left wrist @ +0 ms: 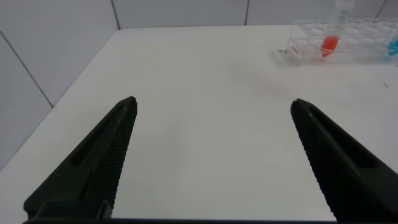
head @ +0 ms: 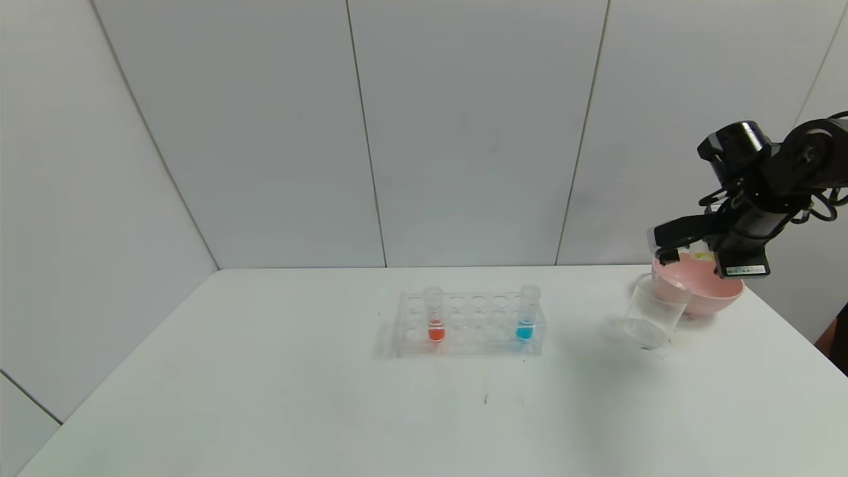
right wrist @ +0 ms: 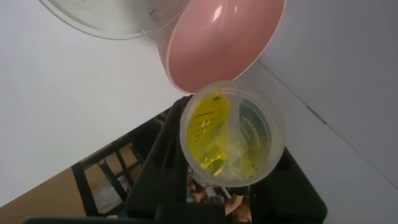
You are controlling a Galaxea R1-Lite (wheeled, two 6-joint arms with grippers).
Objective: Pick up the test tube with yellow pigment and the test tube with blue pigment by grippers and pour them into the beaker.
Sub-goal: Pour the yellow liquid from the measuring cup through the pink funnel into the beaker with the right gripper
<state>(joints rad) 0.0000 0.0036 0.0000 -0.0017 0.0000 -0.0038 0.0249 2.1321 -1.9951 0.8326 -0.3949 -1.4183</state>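
My right gripper (head: 690, 252) is shut on the test tube with yellow pigment (right wrist: 231, 134) and holds it tipped above the pink bowl (head: 702, 291), just behind the beaker (head: 652, 311). In the right wrist view the tube's open mouth faces the camera, with yellow liquid lying along its wall. The beaker stands upright at the bowl's front. The test tube with blue pigment (head: 527, 311) stands at the right end of the clear rack (head: 470, 334). My left gripper (left wrist: 212, 102) is open and empty over bare table, far from the rack; it is out of the head view.
An orange-red tube (head: 434, 315) stands at the rack's left end and also shows in the left wrist view (left wrist: 329, 42). The white table's right edge (head: 805, 338) is close beside the bowl. Grey walls stand behind the table.
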